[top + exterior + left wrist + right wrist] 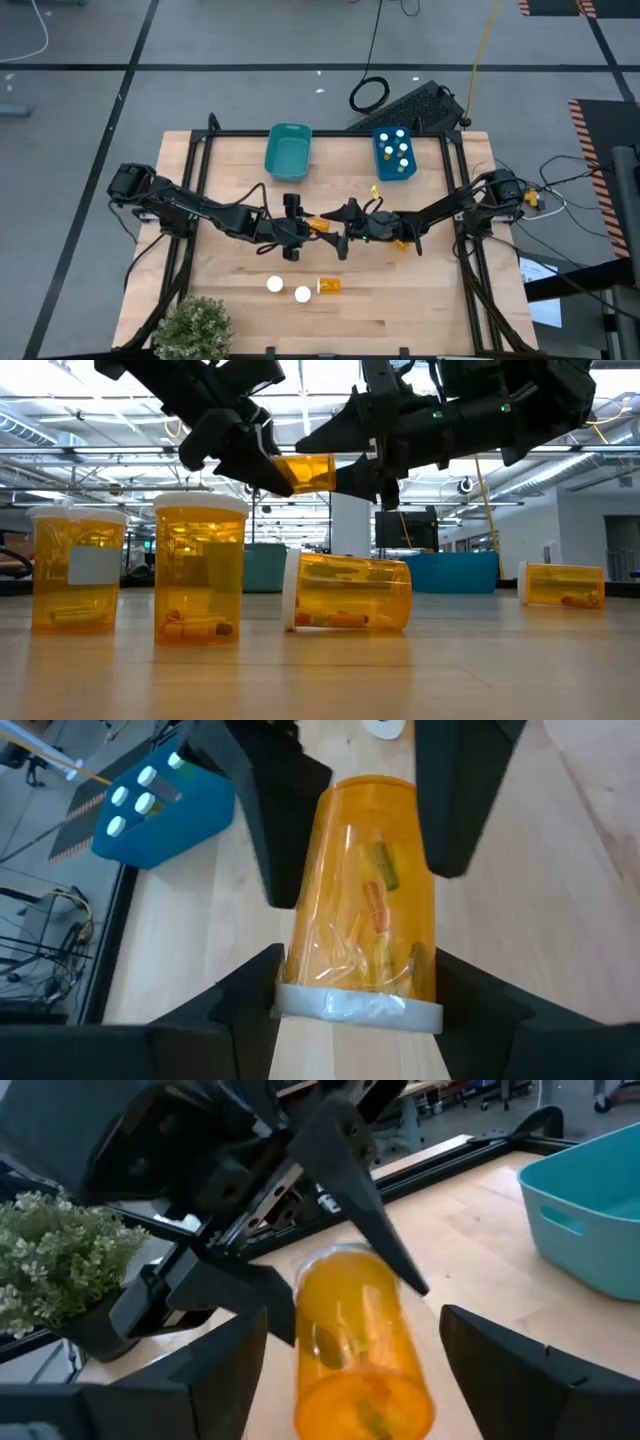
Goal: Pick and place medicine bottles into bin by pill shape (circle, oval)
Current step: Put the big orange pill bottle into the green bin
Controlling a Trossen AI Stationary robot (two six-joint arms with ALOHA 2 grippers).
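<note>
Near edge of worktop, lower centre of high view: two upright bottles and one lying orange bottle, untouched. Mid-frame, above worktop: held bottle horizontal between both claws. Left claw clamped on cap end; right claw spread around base end, not yet gripping. Handover risk: early left release = drop and roll; off-centre closing = twist out. Far edge: teal bin looks empty, blue bin holding capped bottles. Wrong-bin risk: pills inside look elongated.
</note>
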